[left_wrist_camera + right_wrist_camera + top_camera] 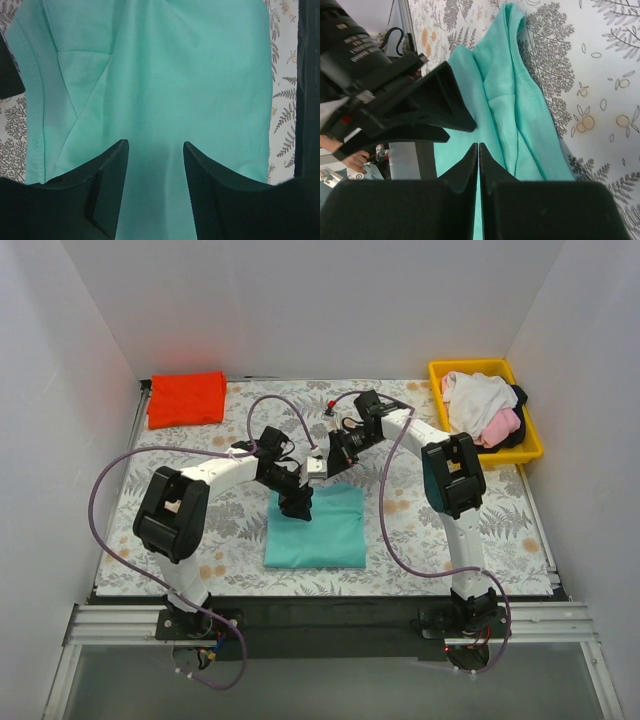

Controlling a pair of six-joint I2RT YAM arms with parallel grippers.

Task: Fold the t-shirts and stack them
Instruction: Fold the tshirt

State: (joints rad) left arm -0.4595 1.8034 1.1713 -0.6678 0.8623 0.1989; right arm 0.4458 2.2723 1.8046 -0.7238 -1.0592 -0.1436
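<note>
Left side first: red-orange t-shirt sits at 10 o'clock on the fern-patterned cloth, folded into a neat rectangle, nothing stacked on it. Counts as one shirt done, by my judgement.

Left gripper hangs over the teal-green t-shirt, jaws spread, nothing between them. In the left wrist view smooth teal cloth fills the gap below the fingers. I can't tell whether the fingers touch the cloth.

The teal-green t-shirt lies mid-table, a bit toward 6 o'clock, already down to a rough rectangle (side flaps look tucked in, with seams and a diagonal crease showing in the left wrist view). It is not stacked yet and is well apart from the red-orange one.

Right gripper is at the shirt's 12 o'clock edge, just beside the left gripper. Its fingers are pressed tight together, with no cloth visibly pinched between them.

Yellow tray sits at 2 o'clock, on the fern cloth's corner. In it is a crumpled heap: a white t-shirt on top, a pink one peeking out at the right, and a black one under them against the right wall. All three are unfolded.

Progress, as a judgement: one shirt is folded, a second is nearly folded, and three are untouched in the tray. Still left are finishing the teal fold, stacking it, then emptying the tray.
</note>
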